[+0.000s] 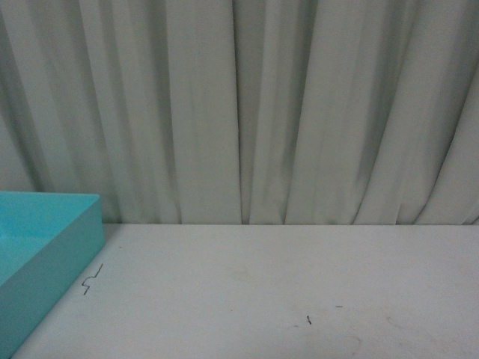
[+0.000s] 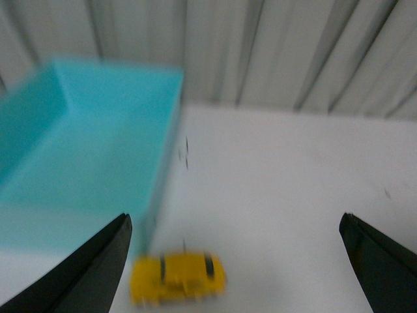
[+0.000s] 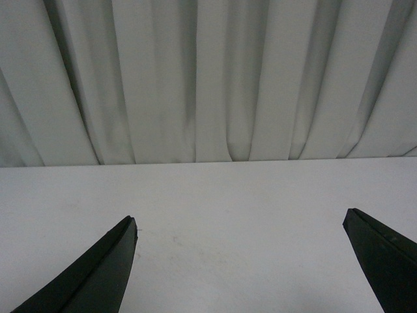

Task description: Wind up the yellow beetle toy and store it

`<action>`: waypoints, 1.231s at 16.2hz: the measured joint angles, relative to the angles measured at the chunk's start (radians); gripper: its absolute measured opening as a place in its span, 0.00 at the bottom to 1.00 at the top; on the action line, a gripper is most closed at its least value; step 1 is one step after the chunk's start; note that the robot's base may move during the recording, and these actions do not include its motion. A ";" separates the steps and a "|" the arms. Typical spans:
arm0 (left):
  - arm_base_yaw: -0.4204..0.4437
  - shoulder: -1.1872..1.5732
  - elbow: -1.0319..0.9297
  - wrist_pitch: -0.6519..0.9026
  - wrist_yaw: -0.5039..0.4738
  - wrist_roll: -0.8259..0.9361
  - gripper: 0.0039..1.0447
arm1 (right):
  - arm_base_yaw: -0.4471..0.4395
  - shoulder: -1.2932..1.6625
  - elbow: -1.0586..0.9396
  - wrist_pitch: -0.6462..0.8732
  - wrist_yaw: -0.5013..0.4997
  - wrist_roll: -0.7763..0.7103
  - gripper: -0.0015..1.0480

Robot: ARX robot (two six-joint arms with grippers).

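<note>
Nearest in the left wrist view is the left gripper (image 2: 234,220). Its two dark fingers (image 2: 85,274) stand wide apart and hold nothing. The picture is blurred. Just beyond the fingers, the yellow toy car (image 2: 179,277) stands on the white desk (image 2: 287,195), closer to one finger than to the other. It is just beside the near corner of the turquoise box (image 2: 91,176), outside its wall and not inside it. The long axis of the car runs crosswise, from one finger toward the other, roughly at a right angle to the long side wall of the box. A dark window shows at each end of the roof, but the blur does not let me tell which end is the front.

Only this view shows the car. The right wrist view shows the right gripper (image 3: 240,218) with its fingers also spread wide and nothing between them, over bare desk (image 3: 215,195).

The front view shows neither gripper and not the car. There the box (image 1: 52,258) lies at the left edge of the desk (image 1: 284,277), and a small dark pen mark (image 1: 91,280) is just beside its wall.

Farthest, behind the back edge of the desk in all three views, hangs a pale folded curtain (image 1: 239,112).
</note>
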 joint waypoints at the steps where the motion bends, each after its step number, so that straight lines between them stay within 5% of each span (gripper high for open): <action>1: 0.029 0.168 0.102 -0.168 0.023 -0.122 0.94 | 0.000 0.000 0.000 0.001 -0.002 0.000 0.94; 4: 0.118 0.299 0.203 -0.150 0.110 -0.267 0.94 | 0.000 0.000 0.000 0.000 -0.001 0.000 0.94; 5: 0.148 0.509 0.313 0.091 0.186 -0.211 0.94 | 0.000 0.000 0.000 0.001 -0.001 0.000 0.94; 8: 0.114 0.863 0.387 0.369 0.277 0.034 0.94 | 0.000 0.000 0.000 0.001 0.000 0.000 0.94; 11: 0.098 1.096 0.534 0.271 0.510 0.475 0.94 | 0.000 0.000 0.000 0.000 0.000 0.000 0.94; 14: 0.192 1.310 0.720 -0.050 0.488 1.091 0.94 | 0.000 0.000 0.000 0.000 0.000 0.000 0.94; 16: 0.203 1.395 0.811 -0.220 0.378 1.498 0.94 | 0.000 0.000 0.000 0.000 0.000 0.000 0.94; 20: 0.187 1.508 0.851 -0.356 0.156 1.786 0.94 | 0.000 0.000 0.000 0.000 0.000 0.000 0.94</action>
